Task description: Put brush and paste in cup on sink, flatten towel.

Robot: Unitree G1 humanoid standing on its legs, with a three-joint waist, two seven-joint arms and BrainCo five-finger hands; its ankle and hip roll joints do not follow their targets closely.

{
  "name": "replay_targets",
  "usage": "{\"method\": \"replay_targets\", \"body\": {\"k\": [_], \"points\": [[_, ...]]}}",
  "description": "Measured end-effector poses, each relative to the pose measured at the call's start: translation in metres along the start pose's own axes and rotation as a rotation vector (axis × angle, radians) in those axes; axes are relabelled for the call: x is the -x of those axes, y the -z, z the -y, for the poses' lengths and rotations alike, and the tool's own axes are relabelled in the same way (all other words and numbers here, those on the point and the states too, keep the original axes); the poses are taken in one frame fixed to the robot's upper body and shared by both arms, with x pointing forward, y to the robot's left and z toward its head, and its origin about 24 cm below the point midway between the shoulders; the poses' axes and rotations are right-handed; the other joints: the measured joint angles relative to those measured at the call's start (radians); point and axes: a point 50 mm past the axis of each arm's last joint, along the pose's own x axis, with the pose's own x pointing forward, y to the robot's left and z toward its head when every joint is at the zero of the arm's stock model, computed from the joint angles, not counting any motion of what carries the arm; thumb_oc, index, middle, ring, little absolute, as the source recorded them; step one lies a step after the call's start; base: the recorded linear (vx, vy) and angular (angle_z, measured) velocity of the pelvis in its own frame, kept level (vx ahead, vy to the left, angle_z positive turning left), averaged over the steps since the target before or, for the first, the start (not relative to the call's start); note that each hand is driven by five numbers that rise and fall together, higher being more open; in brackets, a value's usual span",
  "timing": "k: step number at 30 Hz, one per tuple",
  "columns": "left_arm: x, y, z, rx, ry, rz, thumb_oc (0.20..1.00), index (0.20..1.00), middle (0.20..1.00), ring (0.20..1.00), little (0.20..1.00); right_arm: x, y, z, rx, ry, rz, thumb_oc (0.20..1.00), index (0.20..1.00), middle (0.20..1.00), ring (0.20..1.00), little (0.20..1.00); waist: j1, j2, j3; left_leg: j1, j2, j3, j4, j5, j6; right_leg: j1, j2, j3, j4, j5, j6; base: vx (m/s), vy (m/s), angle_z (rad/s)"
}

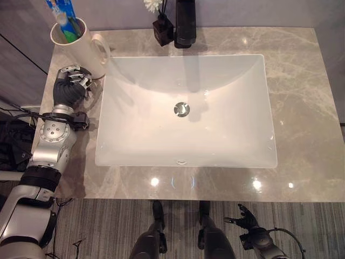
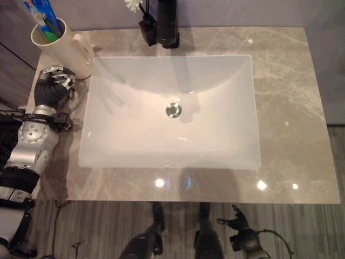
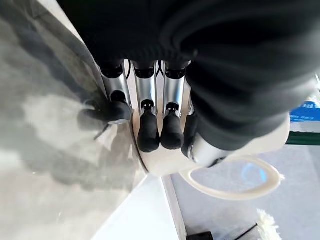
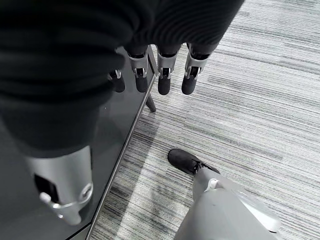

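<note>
Two items, a brush (image 1: 74, 27) and a tube of paste (image 1: 60, 13), stand upright in the cup (image 1: 81, 46) at the back left corner of the counter (image 1: 302, 81), just beside the sink (image 1: 186, 110). The left hand (image 1: 70, 89) rests on the counter against the cup's near side, fingers (image 3: 148, 135) curled nearly shut beside its wall, not closed around it. The right hand (image 1: 249, 224) hangs below the counter edge, fingers relaxed and spread, holding nothing. No towel is visible. The cup is probably rigid, smooth and top-heavy with its contents; grasp it low around the body or by the handle (image 3: 235, 180).
</note>
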Motion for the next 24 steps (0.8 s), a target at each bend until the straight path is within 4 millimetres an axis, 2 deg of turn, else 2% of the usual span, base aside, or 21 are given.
{"method": "replay_targets", "body": {"k": [10,16,24], "points": [[-0.014,-0.007,-0.011,-0.033,-0.068,-0.009,0.2,0.2,0.2,0.2,0.2,0.0,0.001,0.0,0.001,0.0,-0.005,1.0,1.0,1.0,1.0,1.0,-0.005,-0.002,0.001,-0.013,0.003,0.008,0.0,0.001,-0.002,-0.016,0.003,0.003,0.0,0.003,-0.004,0.0,0.001,-0.01],[-0.027,-0.026,-0.02,-0.038,-0.111,0.036,0.2,0.2,0.2,0.2,0.2,-0.001,-0.007,-0.003,0.009,-0.016,0.029,1.0,1.0,1.0,1.0,1.0,-0.025,-0.032,0.019,-0.025,0.005,0.02,0.0,0.003,-0.004,-0.034,0.006,0.015,0.0,0.011,-0.006,-0.01,0.006,-0.05],[-0.036,-0.038,-0.016,-0.042,-0.115,0.069,0.2,0.2,0.2,0.2,0.2,-0.001,-0.016,-0.007,0.001,-0.04,0.064,1.0,1.0,1.0,1.0,1.0,-0.025,-0.034,0.02,-0.047,0.005,0.025,0.0,0.005,-0.004,-0.062,0.006,0.028,0.0,0.017,-0.007,0.0,0.002,-0.02]]}}
